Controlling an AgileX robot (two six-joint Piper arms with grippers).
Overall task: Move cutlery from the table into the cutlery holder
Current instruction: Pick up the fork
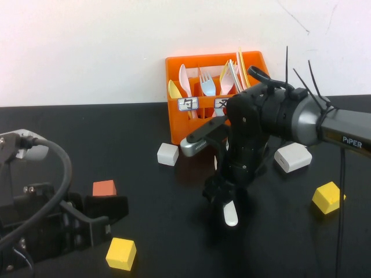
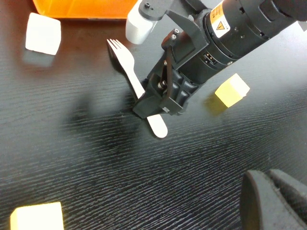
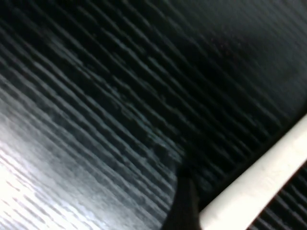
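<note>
So the black table (image 1: 116, 133) has the orange cutlery holder (image 1: 177, 124) at its back edge, already stuffed with utensils. The right gripper (image 2: 156, 108) is down mid-table, fingers spread wide over the white fork (image 2: 125, 62), which lies flat on the surface, not pinched yet. The left gripper (image 1: 87, 223) sits near the front-left corner, can't tell its state. If the jaws close off-centre, that thin handle could skid away.

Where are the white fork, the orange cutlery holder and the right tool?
white fork (image 2: 125, 62): left wrist view, on its neck below the tines.
orange cutlery holder (image 1: 174, 119): high view, on its front wall.
right tool (image 2: 149, 111): left wrist view, between its fingertips, over the fork's handle.
</note>
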